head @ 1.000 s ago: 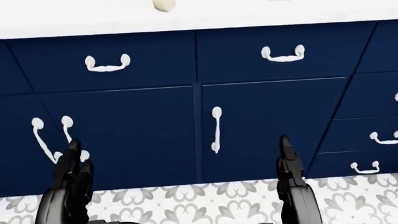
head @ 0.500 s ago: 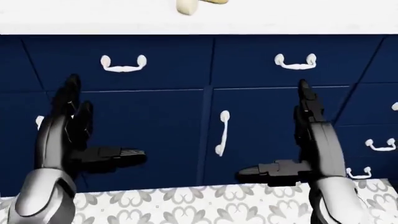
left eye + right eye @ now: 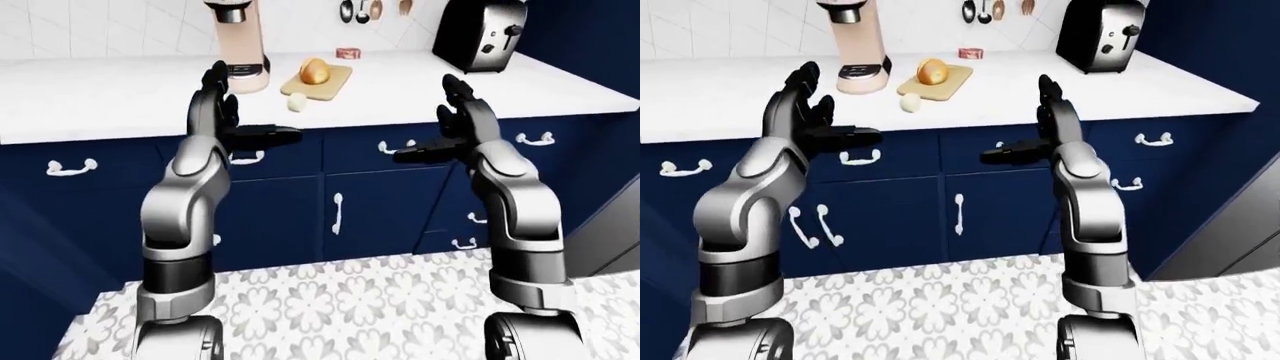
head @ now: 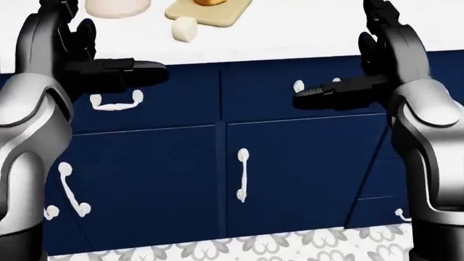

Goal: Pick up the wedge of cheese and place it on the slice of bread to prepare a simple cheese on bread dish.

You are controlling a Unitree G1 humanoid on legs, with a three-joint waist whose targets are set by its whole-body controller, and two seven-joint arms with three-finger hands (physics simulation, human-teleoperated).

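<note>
The cheese [image 3: 297,103] sits on the white worktop [image 3: 120,97], just beside the board holding the bread [image 3: 314,71]. It looks small, firm and light; pinch its sides. The left robot hand [image 3: 232,112] and right robot hand [image 3: 447,120] are open and empty.

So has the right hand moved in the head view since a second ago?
Yes. The right hand has risen, from beside the cabinet door handle to the countertop edge; the camera tilted too.
</note>
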